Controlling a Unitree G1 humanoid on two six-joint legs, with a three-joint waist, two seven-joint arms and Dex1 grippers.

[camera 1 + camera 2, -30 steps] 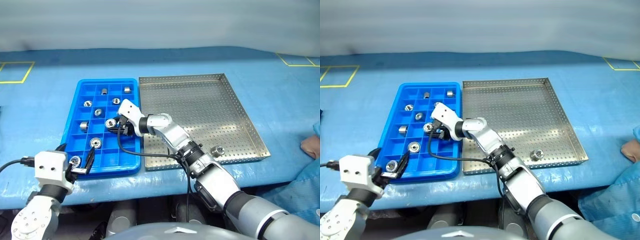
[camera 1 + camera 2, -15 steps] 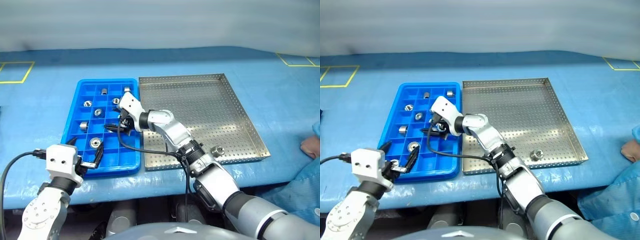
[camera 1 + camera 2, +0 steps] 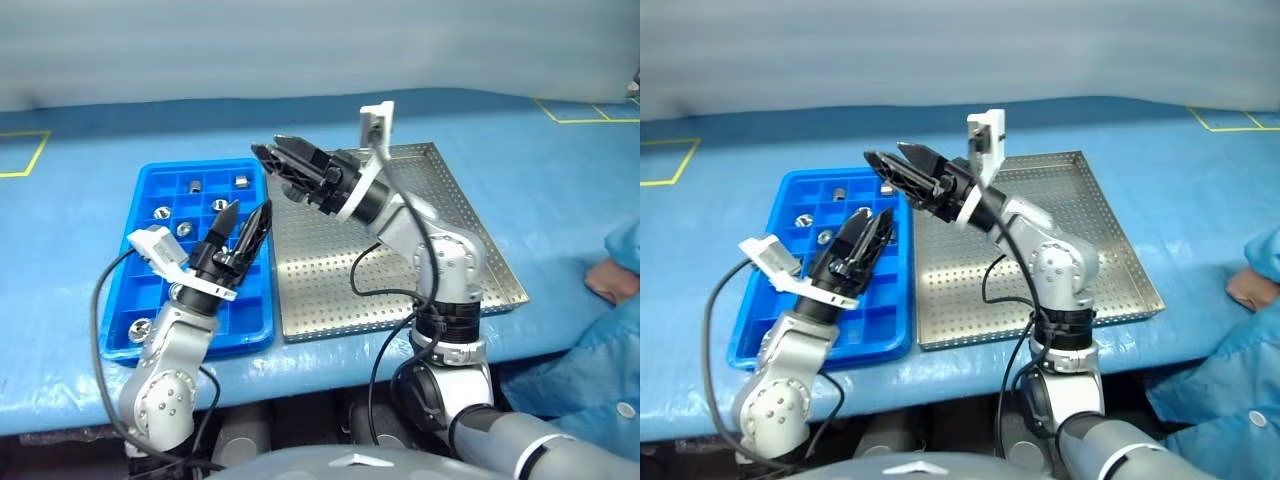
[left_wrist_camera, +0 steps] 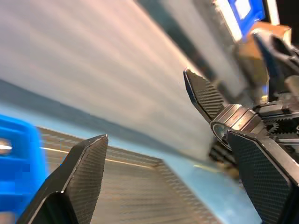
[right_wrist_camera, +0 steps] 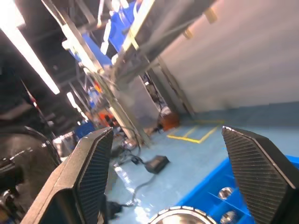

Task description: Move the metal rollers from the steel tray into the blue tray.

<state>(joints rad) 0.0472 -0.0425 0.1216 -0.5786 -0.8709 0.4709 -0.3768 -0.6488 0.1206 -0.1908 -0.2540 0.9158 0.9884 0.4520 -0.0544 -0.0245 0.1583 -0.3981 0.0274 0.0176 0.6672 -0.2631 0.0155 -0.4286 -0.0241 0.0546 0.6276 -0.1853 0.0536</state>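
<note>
The blue tray [image 3: 150, 300] lies on the bench [image 3: 560, 180], which has a blue cover, near the bench's front edge. The steel tray [image 3: 470, 250] lies right beside it, on the side toward the bench's right end, and the two trays nearly touch.

Some metal rollers [image 3: 161, 212] sit in the little square boxes of the blue tray. A few are in the boxes near the tray's far edge. One more [image 3: 139, 327] sits in a box at the tray's front corner, on the side away from the steel tray. The bare parts of the steel tray that show have no roller on them. The arms hide some of its floor, so I cannot tell about that part.

Both arms are up in the air above the trays. The left pincer [image 3: 246, 221] hangs over the edge where the blue tray meets the steel tray. Its two black fingers are spread wide and hold nothing. The right pincer [image 3: 272, 148] hangs higher, over the far corner of the blue tray next to the steel tray, and points toward the bench's left end. Its fingers are spread apart too, and a metal roller is between them.

At the right end of the bench's front edge, part of a person in blue clothing [image 3: 600, 370] shows.
</note>
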